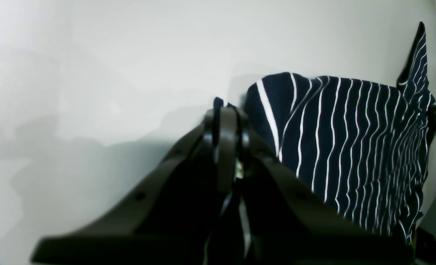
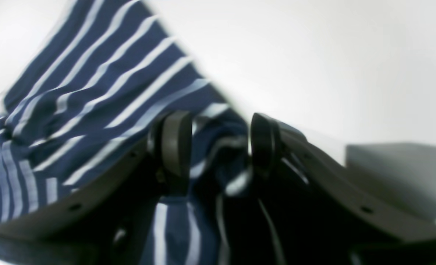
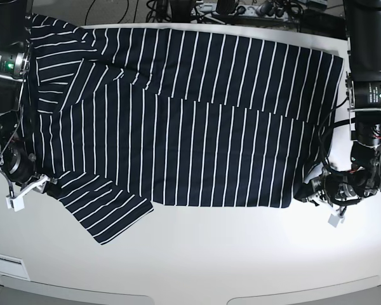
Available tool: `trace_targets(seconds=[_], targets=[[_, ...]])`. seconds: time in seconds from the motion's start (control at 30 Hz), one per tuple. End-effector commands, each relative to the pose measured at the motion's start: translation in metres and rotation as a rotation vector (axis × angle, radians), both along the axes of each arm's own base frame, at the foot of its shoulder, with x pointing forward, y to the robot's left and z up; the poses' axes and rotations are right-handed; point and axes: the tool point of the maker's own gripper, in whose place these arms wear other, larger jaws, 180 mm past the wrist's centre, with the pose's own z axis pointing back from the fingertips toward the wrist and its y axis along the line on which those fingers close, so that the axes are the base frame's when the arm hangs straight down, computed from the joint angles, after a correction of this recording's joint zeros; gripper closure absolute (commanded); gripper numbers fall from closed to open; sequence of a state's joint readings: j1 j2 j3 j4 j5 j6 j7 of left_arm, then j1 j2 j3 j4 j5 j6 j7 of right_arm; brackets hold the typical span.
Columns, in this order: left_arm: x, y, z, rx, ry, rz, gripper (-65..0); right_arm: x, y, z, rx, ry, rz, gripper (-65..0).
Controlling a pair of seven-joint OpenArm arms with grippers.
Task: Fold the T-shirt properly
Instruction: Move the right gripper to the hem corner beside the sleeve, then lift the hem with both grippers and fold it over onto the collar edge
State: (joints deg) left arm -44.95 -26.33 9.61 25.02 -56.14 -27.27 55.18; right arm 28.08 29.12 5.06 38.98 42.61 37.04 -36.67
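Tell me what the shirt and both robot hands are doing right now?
T-shirt: spread flat on the white table, near long edge folded over.
Left hand: shut on the T-shirt's corner.
Right hand: open, with T-shirt fabric between its fingers.

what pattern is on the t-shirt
Dark navy T-shirt with thin white stripes, clearest in base view.

A white table point(image 3: 197, 254) fills the base view. Black cables point(image 3: 178, 9) and a power strip point(image 3: 260, 9) lie along its far edge.
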Motion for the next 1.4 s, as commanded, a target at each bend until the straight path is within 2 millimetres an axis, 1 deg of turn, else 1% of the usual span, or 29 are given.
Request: trace_targets(seconds=[0.0,0.1,0.23,0.27,0.3,0.37,0.4,0.47,0.57,0.63,0.8,0.9,0.97,1.07,1.13,1.17,1.3,1.37], targets=[[-0.007,0.009,-0.004,0.057,0.055,-0.019,0.0,0.009,-0.001,0.016,-0.003,-0.030,0.022,-28.8],[-0.007,0.009,-0.004,0.057,0.055,-0.019,0.0,0.019,0.008,0.029,0.030,-0.064,0.044,-28.7],[-0.007,0.009,-0.004,0.056,0.054,-0.019,0.0,0.027,0.009,0.040,0.035,-0.093,0.049,-28.3],[-0.007,0.009,-0.004,0.056,0.054,-0.019,0.0,0.029,0.009,0.043,0.041,-0.102,0.047,-25.0],[-0.007,0.009,-0.004,0.056,0.054,-0.019,0.0,0.030,0.009,0.045,0.050,-0.109,0.044,-19.3],[-0.007,0.009,-0.004,0.056,0.053,-0.020,0.0,0.033,0.009,0.050,0.054,-0.120,0.042,-5.1],[-0.007,0.008,-0.003,0.056,0.049,-0.024,0.0,0.034,0.008,0.052,0.057,-0.126,0.041,0.0],[-0.003,0.004,0.003,0.052,0.005,-0.069,0.0,0.038,0.008,0.059,0.067,-0.133,0.042,0.0],[0.011,0.009,0.016,0.085,-0.067,-0.085,0.0,0.044,0.009,0.069,0.066,-0.139,0.052,0.0],[0.021,0.011,0.026,0.098,-0.105,-0.076,0.0,0.044,0.007,0.071,0.059,-0.133,0.057,0.0],[0.037,0.005,0.052,0.093,-0.180,-0.127,0.0,0.035,0.002,0.071,0.089,-0.095,0.065,0.0],[0.044,0.002,0.069,0.112,-0.215,-0.161,0.0,0.030,-0.008,0.081,0.095,-0.103,0.066,0.0],[0.048,0.004,0.081,0.137,-0.250,-0.175,0.0,0.024,-0.018,0.091,0.053,-0.121,0.077,0.0],[0.051,0.016,0.098,0.177,-0.294,-0.180,0.0,0.013,-0.028,0.106,-0.047,-0.156,0.123,0.0],[0.050,0.020,0.104,0.190,-0.299,-0.189,0.0,0.003,-0.028,0.113,-0.108,-0.174,0.161,0.0],[0.048,0.018,0.106,0.185,-0.302,-0.208,0.0,-0.002,-0.027,0.114,-0.133,-0.180,0.181,0.0],[0.039,0.004,0.111,0.124,-0.288,-0.272,0.0,-0.022,-0.018,0.111,-0.193,-0.175,0.245,0.0],[0.033,0.004,0.113,0.102,-0.278,-0.295,0.0,-0.032,-0.018,0.104,-0.211,-0.155,0.263,0.0]])
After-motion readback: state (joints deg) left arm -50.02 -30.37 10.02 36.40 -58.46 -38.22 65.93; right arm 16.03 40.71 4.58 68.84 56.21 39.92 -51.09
